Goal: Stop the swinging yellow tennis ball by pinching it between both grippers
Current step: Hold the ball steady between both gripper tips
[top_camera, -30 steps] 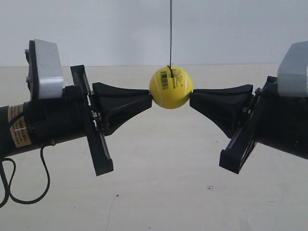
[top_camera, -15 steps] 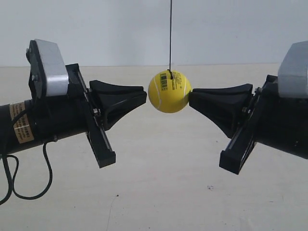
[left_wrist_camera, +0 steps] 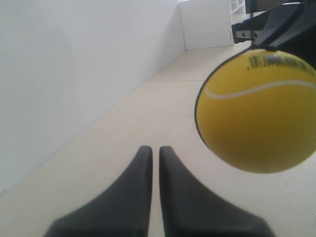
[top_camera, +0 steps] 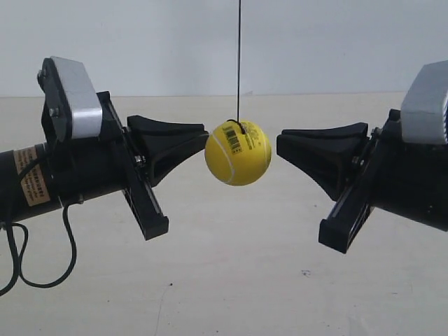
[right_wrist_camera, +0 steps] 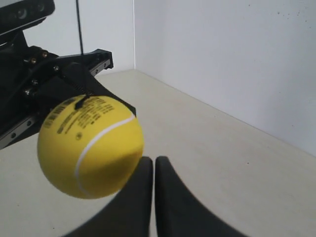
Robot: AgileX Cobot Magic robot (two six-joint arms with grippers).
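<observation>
The yellow tennis ball [top_camera: 238, 152] hangs on a thin dark string [top_camera: 239, 63] between two black grippers. It overlaps the tip of the gripper at the exterior view's left [top_camera: 206, 133]. A small gap separates it from the gripper at the exterior view's right [top_camera: 280, 143]. In the left wrist view the ball [left_wrist_camera: 256, 113] floats beside and ahead of my left gripper [left_wrist_camera: 155, 148], which is shut and holds nothing. The right wrist view has the ball [right_wrist_camera: 91, 145] beside my right gripper [right_wrist_camera: 154, 159], also shut and empty. Neither gripper's fingers point squarely at the ball.
A beige tabletop [top_camera: 231, 280] lies below, with a white wall [top_camera: 336, 42] behind. A black cable [top_camera: 14, 259] loops under the arm at the exterior view's left. Each gripper carries a black crossbar [top_camera: 143, 189] that sticks out downward.
One second ago both tips touched the ball. The arm at the exterior view's left has since drawn back, and the ball has swung left, lower and larger, leaving the right tip.
</observation>
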